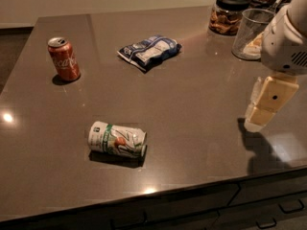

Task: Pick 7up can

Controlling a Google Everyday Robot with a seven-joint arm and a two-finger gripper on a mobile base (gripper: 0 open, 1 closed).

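The 7up can (pixel 116 139) lies on its side near the front of the dark countertop (pixel 192 95), white-silver with a green band and a small red-orange spot. My gripper (pixel 263 113) hangs at the right edge of the view, above the counter's right side, well to the right of the can and apart from it. It holds nothing that I can see.
A red Coca-Cola can (pixel 64 59) stands upright at the left. A blue-and-white snack bag (pixel 149 51) lies at the back middle. A clear plastic cup (pixel 251 33) and a lidded glass jar (pixel 229 12) stand at the back right. Drawers run below the front edge.
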